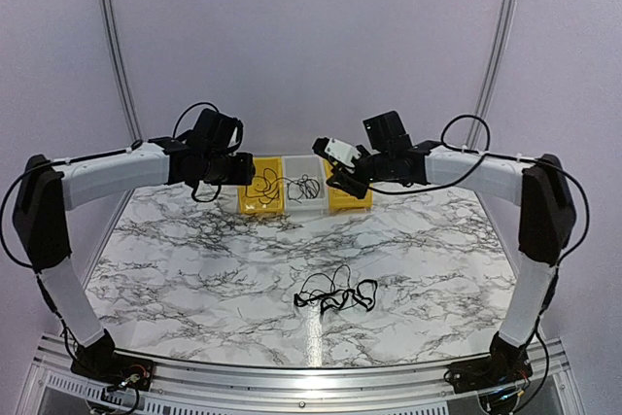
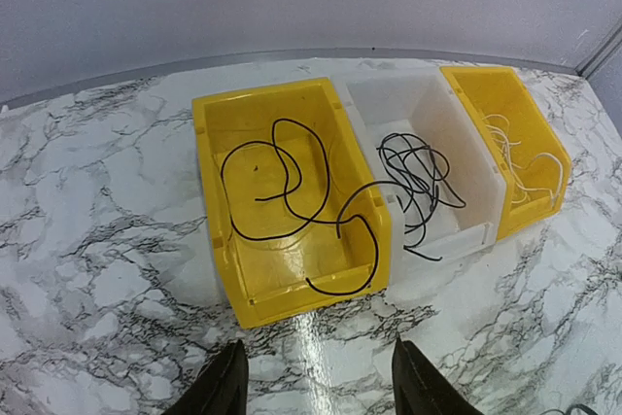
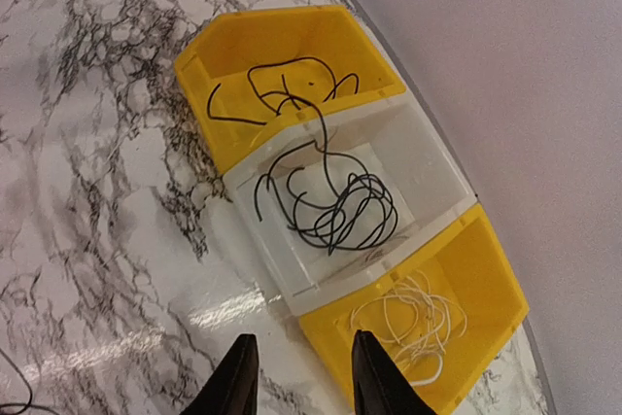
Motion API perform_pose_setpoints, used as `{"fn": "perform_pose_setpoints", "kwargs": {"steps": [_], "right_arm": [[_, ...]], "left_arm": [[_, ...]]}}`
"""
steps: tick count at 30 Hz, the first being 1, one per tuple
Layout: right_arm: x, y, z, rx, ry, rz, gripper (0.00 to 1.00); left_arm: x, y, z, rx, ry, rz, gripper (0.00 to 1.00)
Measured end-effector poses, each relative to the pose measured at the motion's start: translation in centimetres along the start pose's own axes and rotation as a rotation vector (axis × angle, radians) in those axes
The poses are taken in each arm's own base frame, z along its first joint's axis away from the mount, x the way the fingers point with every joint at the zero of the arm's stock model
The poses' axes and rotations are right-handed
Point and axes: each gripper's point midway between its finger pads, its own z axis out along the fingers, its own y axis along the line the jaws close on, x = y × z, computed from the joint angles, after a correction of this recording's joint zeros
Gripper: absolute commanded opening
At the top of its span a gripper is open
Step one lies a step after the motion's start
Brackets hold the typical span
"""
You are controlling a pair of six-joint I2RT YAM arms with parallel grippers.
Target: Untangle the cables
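Your left end effector (image 2: 319, 381) and right end effector (image 3: 304, 376) hover released, empty, over the twelve-o'clock bins (image 2: 292, 305) that collect freed cords (image 2: 282, 182); the cables (image 1: 335, 295) lie tangled at six o'clock.

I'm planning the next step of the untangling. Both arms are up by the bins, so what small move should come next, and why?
Probably bring the right pincer down toward the tangle of black cables. Both it and the left pincer hover open and empty over the bins, while that tangle lies looped together, unsorted, slightly to the right of centre, so the right arm seems the closer one.
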Motion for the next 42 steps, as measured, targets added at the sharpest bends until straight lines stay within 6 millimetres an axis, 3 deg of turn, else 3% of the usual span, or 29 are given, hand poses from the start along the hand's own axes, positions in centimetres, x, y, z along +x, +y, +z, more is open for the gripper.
{"fn": "perform_pose_setpoints", "kwargs": {"steps": [2, 7, 10, 14, 19, 26, 28, 32, 42], "right_arm": [[-0.8, -1.3, 2.7, 0.006, -0.005, 0.006, 0.36], [-0.1, -2.5, 9.4, -0.003, 0.04, 0.021, 0.38], [0.6, -2.7, 12.4, 0.0, 0.068, 0.021, 0.39], [0.6, -2.8, 15.2, 0.009, 0.087, 0.004, 0.41], [-0.4, -3.0, 17.1, 0.038, 0.079, -0.036, 0.4], [0.4, -2.9, 19.2, 0.074, 0.109, -0.076, 0.27], [1.0, -2.7, 19.6, 0.075, 0.12, -0.083, 0.22], [1.7, -2.6, 20.1, 0.075, 0.135, -0.098, 0.01], [1.7, -4.6, 19.8, 0.103, 0.084, 0.088, 0.0]], "left_arm": [[-0.4, 0.6, -2.3, 0.002, -0.029, 0.004, 0.55], [-1.2, 1.9, -7.6, 0.003, -0.105, 0.037, 0.58], [-0.4, 2.9, -9.0, -0.01, -0.105, 0.062, 0.58], [2.1, 4.7, -9.1, -0.058, -0.054, 0.097, 0.58], [4.4, 7.0, -8.6, -0.119, 0.007, 0.112, 0.58], [4.5, 8.2, -8.3, -0.126, 0.023, 0.094, 0.58], [4.5, 8.3, -8.2, -0.118, 0.03, 0.086, 0.58], [4.5, 8.7, -8.0, -0.101, 0.038, 0.069, 0.58], [4.8, 8.9, -7.8, -0.073, 0.054, 0.048, 0.58]]}}
